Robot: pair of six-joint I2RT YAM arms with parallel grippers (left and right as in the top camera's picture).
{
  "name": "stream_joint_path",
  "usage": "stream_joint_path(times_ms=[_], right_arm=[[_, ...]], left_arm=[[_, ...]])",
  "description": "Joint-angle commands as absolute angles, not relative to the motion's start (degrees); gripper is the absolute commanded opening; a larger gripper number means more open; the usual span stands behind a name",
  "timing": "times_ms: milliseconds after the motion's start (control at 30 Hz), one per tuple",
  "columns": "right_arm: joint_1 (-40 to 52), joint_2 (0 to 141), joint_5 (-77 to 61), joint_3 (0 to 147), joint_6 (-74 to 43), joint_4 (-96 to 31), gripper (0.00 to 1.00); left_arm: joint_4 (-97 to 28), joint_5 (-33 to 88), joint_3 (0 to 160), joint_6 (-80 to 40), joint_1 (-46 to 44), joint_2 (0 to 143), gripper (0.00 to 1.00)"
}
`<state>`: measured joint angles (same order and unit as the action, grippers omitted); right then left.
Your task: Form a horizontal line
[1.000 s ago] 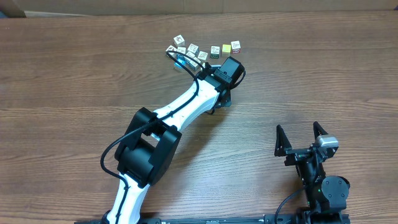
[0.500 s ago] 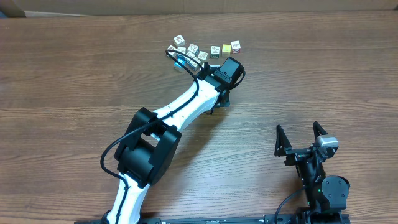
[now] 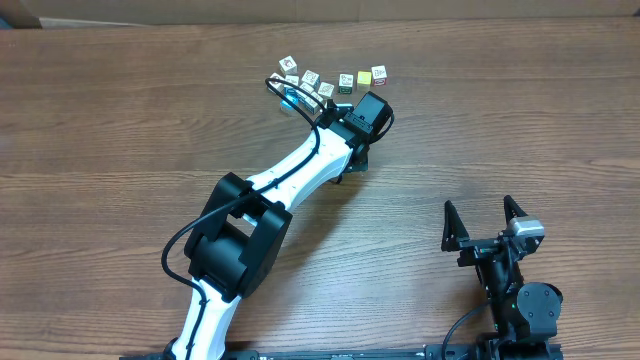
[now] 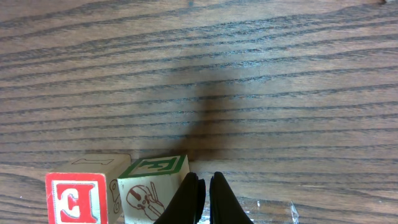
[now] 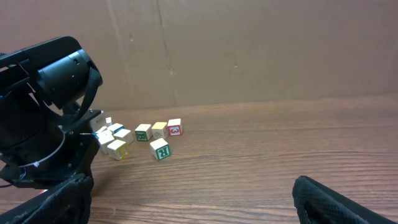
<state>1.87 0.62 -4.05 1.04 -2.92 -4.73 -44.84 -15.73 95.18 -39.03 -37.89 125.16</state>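
Note:
Small picture cubes lie at the far middle of the table. Three of them make a short row (image 3: 363, 77), slightly slanted, with a red-and-white cube (image 3: 379, 74) at its right end. An irregular bunch (image 3: 303, 79) lies to the left of the row. My left arm's wrist (image 3: 366, 113) hangs over the cubes and hides its fingertips from above. In the left wrist view my left gripper (image 4: 206, 179) is shut with nothing in it. Its tips are down at the table, right beside a green-edged cube (image 4: 152, 186). A red-letter cube (image 4: 76, 198) sits left of that. My right gripper (image 3: 481, 215) rests open near the front right.
From the right wrist, the row (image 5: 160, 129) shows before a cardboard wall (image 5: 249, 50), with a green-letter cube (image 5: 161, 149) lying apart in front of it. The left arm's black body (image 5: 50, 93) fills that view's left side.

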Motion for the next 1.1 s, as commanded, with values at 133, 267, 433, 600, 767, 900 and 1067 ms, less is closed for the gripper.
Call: stream_joint_path(times_ms=[133,267,433,600,767,900,1067], right_arm=[[1.5,0.2,-3.6,0.4,-2.5,-4.5,1.0],[1.5,0.2,-3.6,0.4,-2.5,-4.5,1.0],[1.5,0.2,-3.6,0.4,-2.5,-4.5,1.0],[1.5,0.2,-3.6,0.4,-2.5,-4.5,1.0],[1.5,0.2,-3.6,0.4,-2.5,-4.5,1.0],[1.5,0.2,-3.6,0.4,-2.5,-4.5,1.0],[1.5,0.2,-3.6,0.4,-2.5,-4.5,1.0]], left_arm=[[-45.0,-17.1,94.8,-38.3,-38.2,126.3,0.04],[-44.9,-17.1,94.8,-36.2,-38.2,126.3,0.04],[-44.3,-15.9,94.8,-36.1,-38.2,126.3,0.04],[-44.0,-13.0,94.8,-35.9,-38.3,126.3,0.05],[-44.8,-13.0,94.8,-34.4,-38.3,126.3,0.04],[-45.6,-13.0,94.8,-34.4,-38.3,126.3,0.04],[-45.7,-13.1,94.8,-34.5,-38.2,126.3,0.04]])
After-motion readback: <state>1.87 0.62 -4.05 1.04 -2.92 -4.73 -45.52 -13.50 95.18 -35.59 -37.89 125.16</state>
